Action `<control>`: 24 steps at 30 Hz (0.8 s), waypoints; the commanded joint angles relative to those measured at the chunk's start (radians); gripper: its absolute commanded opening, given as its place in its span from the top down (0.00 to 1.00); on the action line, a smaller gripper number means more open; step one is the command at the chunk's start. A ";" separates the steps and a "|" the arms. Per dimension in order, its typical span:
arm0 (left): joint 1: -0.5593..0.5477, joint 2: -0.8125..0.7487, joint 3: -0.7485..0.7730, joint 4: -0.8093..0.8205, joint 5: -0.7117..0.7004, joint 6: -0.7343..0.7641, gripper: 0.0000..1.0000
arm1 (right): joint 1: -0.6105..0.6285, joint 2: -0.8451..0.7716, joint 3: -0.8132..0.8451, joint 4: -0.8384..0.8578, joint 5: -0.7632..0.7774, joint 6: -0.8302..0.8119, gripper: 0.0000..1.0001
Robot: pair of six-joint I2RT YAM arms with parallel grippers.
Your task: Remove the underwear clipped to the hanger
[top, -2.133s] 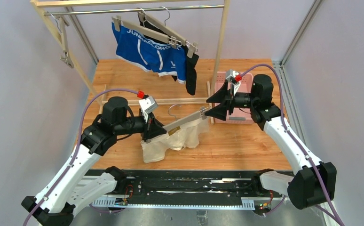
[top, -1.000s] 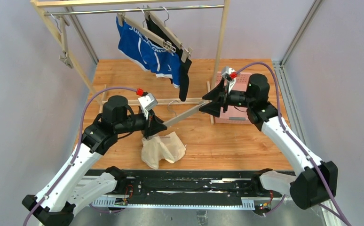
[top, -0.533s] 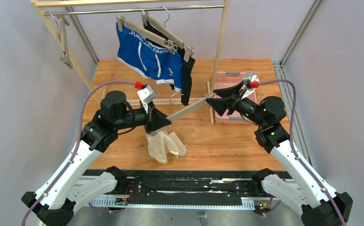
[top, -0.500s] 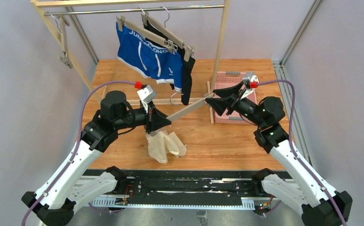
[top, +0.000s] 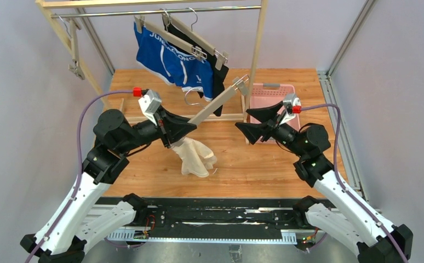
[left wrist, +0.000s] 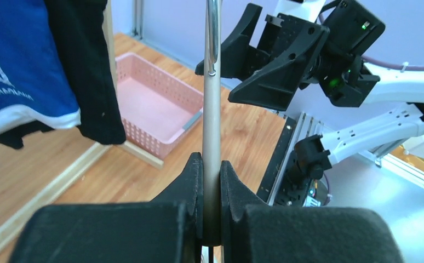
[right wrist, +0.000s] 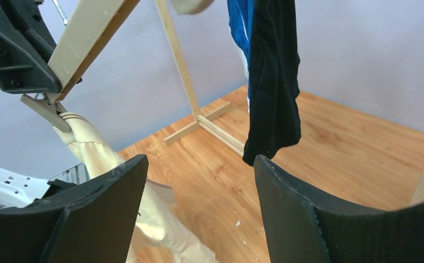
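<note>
**Item.** The cream-white underwear point(top: 198, 158) hangs in a limp bunch from one clip point(right wrist: 48, 112) at the low end of a wooden hanger point(top: 215, 104). The hanger's far clip holds nothing. Whether the lower folds touch the board cannot be told.

**Grippers.** The left gripper point(top: 179, 129) is pinched tight on the hanger bar, which tilts upward to the right. The right gripper point(top: 252, 121) stands spread and empty, apart from the hanger.

**Handling, judged.** The fabric is light, soft and shapeless. A pull low on the cloth would likely stretch it rather than free it. The best hold is the waistband just below the clip, or the clip lever itself.

**Surface and room.** The table point(top: 144, 170) is a wood-grain board. At the rear, a wooden rack carries a metal rail point(top: 166, 11). The blue underwear point(top: 168, 60) and the black underwear point(top: 219, 74) hang there, clipped to their own hangers. A pink basket point(top: 278, 87) sits at the right rear. The walls are plain and pale.
</note>
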 commanded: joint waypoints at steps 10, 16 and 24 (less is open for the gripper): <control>0.001 -0.020 -0.038 0.249 0.082 -0.093 1.00 | 0.012 0.159 0.064 0.436 -0.232 0.216 0.26; 0.001 -0.003 -0.067 0.293 0.088 -0.111 1.00 | 0.012 0.255 0.103 0.707 -0.291 0.325 0.27; 0.001 0.004 -0.090 0.333 0.078 -0.125 1.00 | 0.011 0.359 0.129 0.965 -0.248 0.477 0.27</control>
